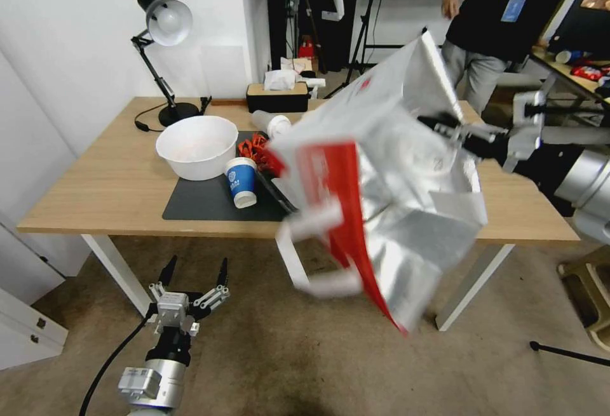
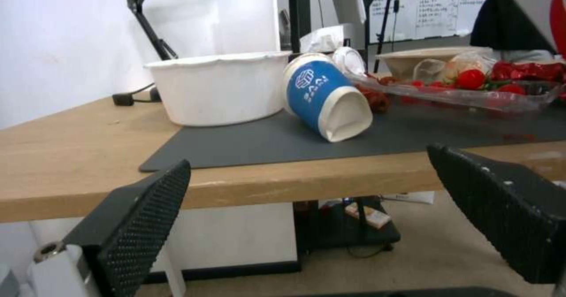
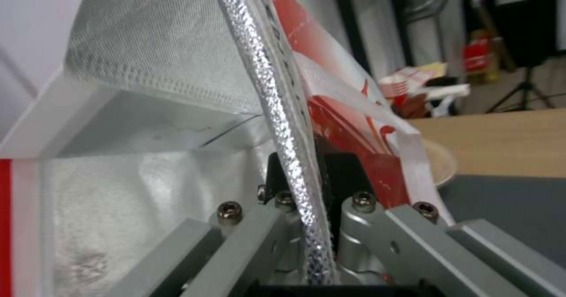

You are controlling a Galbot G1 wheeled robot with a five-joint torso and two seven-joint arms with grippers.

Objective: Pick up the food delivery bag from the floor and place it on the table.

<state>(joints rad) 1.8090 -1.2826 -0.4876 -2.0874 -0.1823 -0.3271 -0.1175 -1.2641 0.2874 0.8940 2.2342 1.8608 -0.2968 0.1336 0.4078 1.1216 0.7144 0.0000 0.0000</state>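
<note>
The food delivery bag (image 1: 394,200), white with red edges and silver foil lining, hangs tilted in the air over the front right part of the table (image 1: 95,181), its lower end dipping below the table edge. My right gripper (image 1: 445,125) is shut on the bag's upper wall; in the right wrist view the foil edge (image 3: 277,111) runs between the closed fingers of this gripper (image 3: 312,177). A white strap handle (image 1: 311,257) dangles in front. My left gripper (image 1: 194,279) stands open at about tabletop height, just before the table's front edge, holding nothing; its black fingers (image 2: 141,213) frame the left wrist view.
On the dark grey mat (image 1: 203,203) sit a white bowl (image 1: 197,146), a tipped blue cup (image 1: 242,181) and a clear tray of red food (image 2: 472,93). A desk lamp (image 1: 166,22) and tissue box (image 1: 277,95) stand at the back. A person (image 1: 495,9) stands behind the table.
</note>
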